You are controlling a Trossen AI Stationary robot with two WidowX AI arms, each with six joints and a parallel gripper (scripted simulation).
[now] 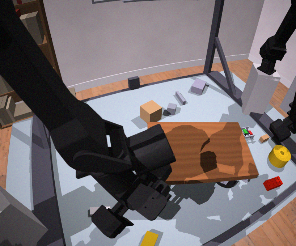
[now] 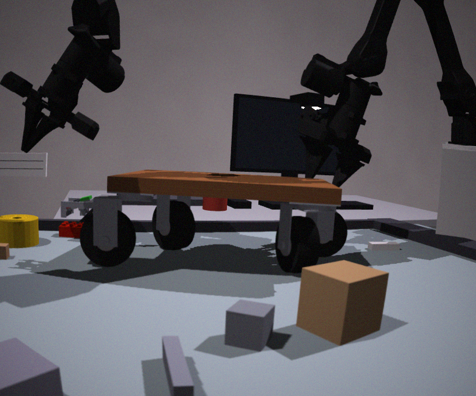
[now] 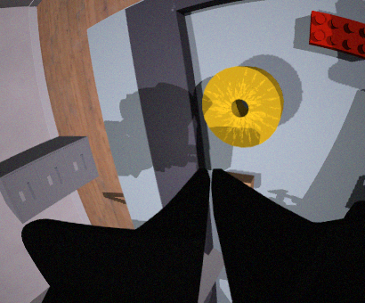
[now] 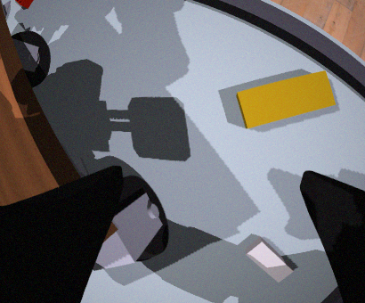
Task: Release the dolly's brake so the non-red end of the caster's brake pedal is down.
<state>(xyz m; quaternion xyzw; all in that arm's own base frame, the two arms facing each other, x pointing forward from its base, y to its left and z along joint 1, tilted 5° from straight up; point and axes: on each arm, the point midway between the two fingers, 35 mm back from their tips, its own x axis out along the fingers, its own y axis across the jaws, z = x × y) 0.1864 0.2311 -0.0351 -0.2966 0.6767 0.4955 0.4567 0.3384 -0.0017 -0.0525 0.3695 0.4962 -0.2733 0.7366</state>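
Note:
The dolly point(image 1: 206, 151) has a wooden deck on four black casters and stands on the mat; it also shows in the exterior view point(image 2: 223, 185). Its brake pedal point(image 1: 246, 131), green at one end and red at the other, sticks out at the far right corner, and its green end shows in the exterior view point(image 2: 80, 199). I cannot tell which end is down. My left gripper point(image 2: 29, 142) is shut and empty, high above the mat near the yellow cylinder point(image 3: 242, 105). My right gripper point(image 2: 325, 176) is open and empty, just above the dolly's other end, beside a caster point(image 4: 138, 223).
A red brick point(image 1: 272, 183), a small tan block point(image 1: 263, 138) and the yellow cylinder point(image 1: 279, 155) lie near the pedal end. A tan cube point(image 1: 150, 111) and lilac blocks point(image 1: 171, 108) lie behind the dolly. A flat yellow block point(image 4: 286, 98) and a small white block point(image 4: 269, 258) lie under my right gripper.

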